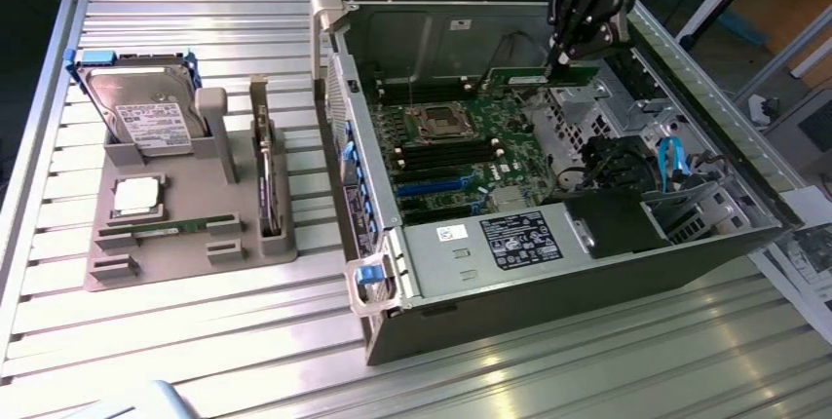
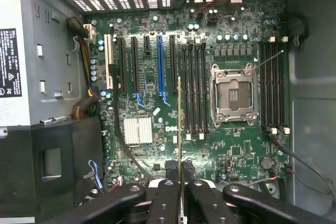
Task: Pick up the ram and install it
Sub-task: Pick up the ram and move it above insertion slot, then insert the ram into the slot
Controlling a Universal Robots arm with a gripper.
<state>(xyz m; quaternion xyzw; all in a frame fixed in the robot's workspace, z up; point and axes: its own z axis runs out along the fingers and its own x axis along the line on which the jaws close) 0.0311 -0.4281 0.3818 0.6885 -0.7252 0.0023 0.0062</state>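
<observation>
A grey tray (image 1: 156, 268) lies on the slatted table (image 1: 547, 370), toward the exterior view's left. In it a hard drive (image 1: 140, 107) is stood upright at the far end, a silver processor (image 1: 136, 195) is laid flat in its recess, a spare green stick (image 1: 167, 228) is laid in a groove in front of that, and a dark card (image 1: 267, 180) is stood on edge along the side nearest the case. The open case (image 1: 430, 302) is laid on its side beside the tray; inside it a motherboard (image 1: 455, 146) and a power supply (image 1: 513, 239) are seen.

The arm is reached down into the far end of the case. The gripper (image 1: 562, 66) is pointed downward, and its fingers (image 1: 579, 10) are closed on the ram (image 1: 540, 76), which is held level over the far part of the motherboard.

From the exterior view the ram's green face is shown. From the wrist view the ram (image 2: 179, 124) is seen edge-on as a thin line rising from the gripper (image 2: 180, 192), just beside the black memory slots (image 2: 195, 87), with the empty socket (image 2: 233, 93) further along.
</observation>
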